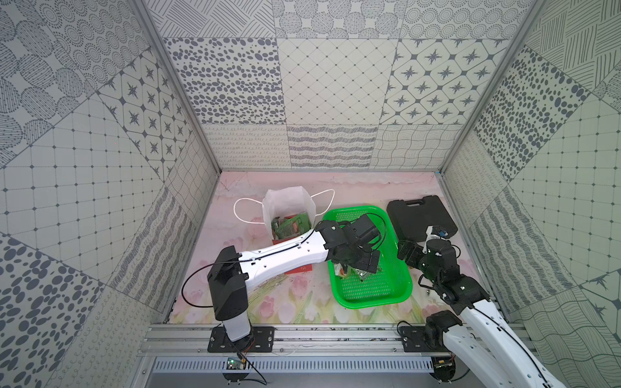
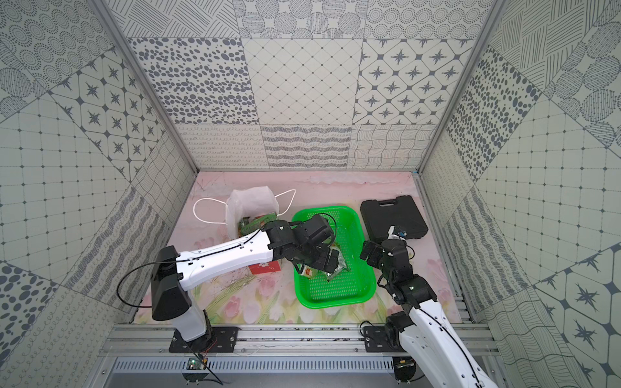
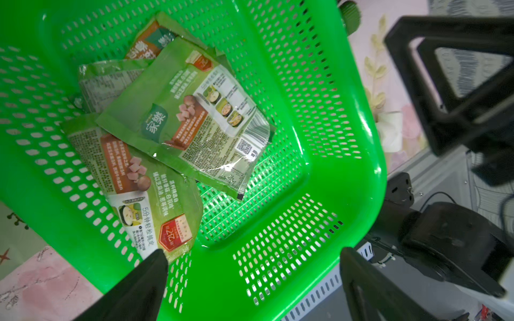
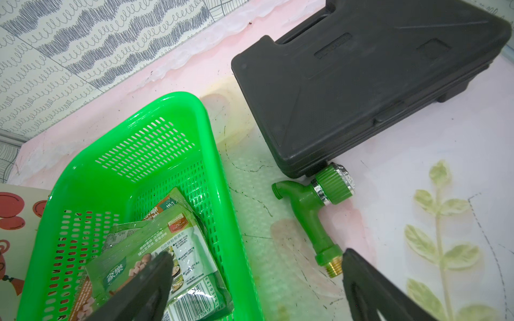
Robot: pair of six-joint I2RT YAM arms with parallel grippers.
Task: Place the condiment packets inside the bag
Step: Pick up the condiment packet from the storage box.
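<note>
Bit of a crowded bench (image 1: 279,302) here. The basket (image 1: 376,299) sits in the middle with the bag (image 1: 285,198) just beside its far left corner and a black case (image 1: 420,215) off its right side, close to the right wall. Some packets (image 1: 289,226) are already down inside the bag, whose mouth is open toward the top views with the cord handles flopped out either side. At least three more packets (image 3: 183,116) are in the basket, overlapping each other and shoved up against one wall, so the rest of the mesh floor is bare and there's decent room to come in from that side. The top one's corner sticks out over the bare mesh, which looks like the easiest edge to get at. The left tool (image 3: 253,258) hangs over the basket with its jaws spread wide, nothing in them, one fingertip (image 3: 155,266) right at the edge of the lowest packet. The right tool (image 4: 256,255) is released too, jaws wide and holding nothing, over the strip of bench between the basket rim and the case. A green tap (image 4: 314,205) lies in that strip, its knob right up against a corner of the case, so it's a tight gap.
</note>
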